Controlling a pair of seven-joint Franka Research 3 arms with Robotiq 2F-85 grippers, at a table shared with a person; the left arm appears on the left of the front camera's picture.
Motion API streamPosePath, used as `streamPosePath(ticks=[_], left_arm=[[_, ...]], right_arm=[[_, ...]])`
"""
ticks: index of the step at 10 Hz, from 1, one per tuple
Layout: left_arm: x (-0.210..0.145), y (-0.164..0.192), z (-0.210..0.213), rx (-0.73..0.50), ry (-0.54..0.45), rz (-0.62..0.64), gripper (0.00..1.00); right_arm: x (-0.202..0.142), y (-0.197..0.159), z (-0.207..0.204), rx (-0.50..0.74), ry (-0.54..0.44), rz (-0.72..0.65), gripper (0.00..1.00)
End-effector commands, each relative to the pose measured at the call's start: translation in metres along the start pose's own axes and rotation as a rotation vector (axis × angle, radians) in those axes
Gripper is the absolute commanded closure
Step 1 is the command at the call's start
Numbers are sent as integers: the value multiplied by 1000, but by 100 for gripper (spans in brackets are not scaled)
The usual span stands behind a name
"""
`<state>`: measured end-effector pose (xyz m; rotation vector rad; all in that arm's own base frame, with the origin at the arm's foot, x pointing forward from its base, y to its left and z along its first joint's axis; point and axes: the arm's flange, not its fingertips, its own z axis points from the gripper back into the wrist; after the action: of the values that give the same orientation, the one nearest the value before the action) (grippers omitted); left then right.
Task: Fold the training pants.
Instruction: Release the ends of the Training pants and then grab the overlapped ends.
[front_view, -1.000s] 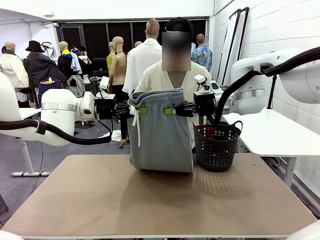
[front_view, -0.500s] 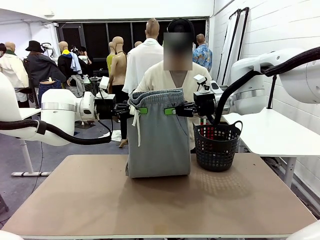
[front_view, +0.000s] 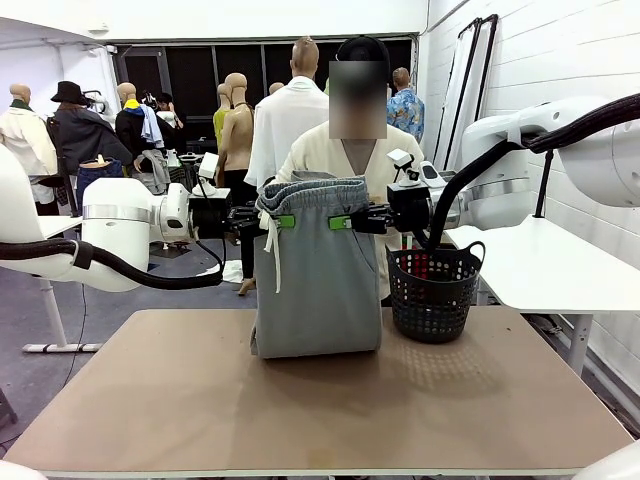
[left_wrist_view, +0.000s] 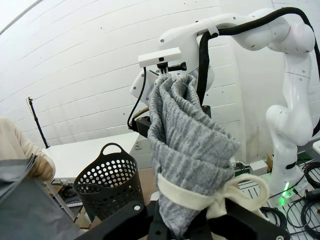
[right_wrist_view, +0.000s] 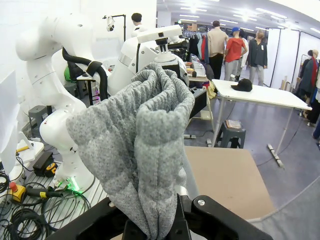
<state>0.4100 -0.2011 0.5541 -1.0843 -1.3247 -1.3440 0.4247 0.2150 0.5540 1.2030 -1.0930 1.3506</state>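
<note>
The training pants (front_view: 318, 280), light grey with a gathered waistband and a white drawstring, hang upright over the far middle of the table, their lower edge resting on the tabletop. My left gripper (front_view: 280, 221) is shut on the waistband's left end and my right gripper (front_view: 345, 222) is shut on its right end, both at the same height. The left wrist view looks along the bunched waistband (left_wrist_view: 187, 150) and knotted drawstring (left_wrist_view: 215, 195) clamped at my left gripper (left_wrist_view: 187, 227). Grey fabric (right_wrist_view: 145, 145) rises the same way from my right gripper (right_wrist_view: 152, 225).
A black perforated basket (front_view: 433, 292) stands on the table just right of the pants. A person in a cream top (front_view: 312, 155) stands behind the pants at the far edge. The brown tabletop (front_view: 320, 410) stretches bare toward the near side.
The hanging lower part of the pants has swung slightly left and settled on the table. Both grippers have kept their places on the waistband.
</note>
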Motion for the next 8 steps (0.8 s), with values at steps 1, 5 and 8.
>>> streamPosePath(ticks=[1, 5, 8], left_arm=[[2, -1, 0, 0, -1, -16, 100], [2, -1, 0, 0, -1, -16, 100], [2, -1, 0, 0, -1, -16, 100]], right_arm=[[1, 0, -1, 1, -8, 0, 100], [1, 0, -1, 1, -8, 0, 100], [1, 0, -1, 1, -8, 0, 100]])
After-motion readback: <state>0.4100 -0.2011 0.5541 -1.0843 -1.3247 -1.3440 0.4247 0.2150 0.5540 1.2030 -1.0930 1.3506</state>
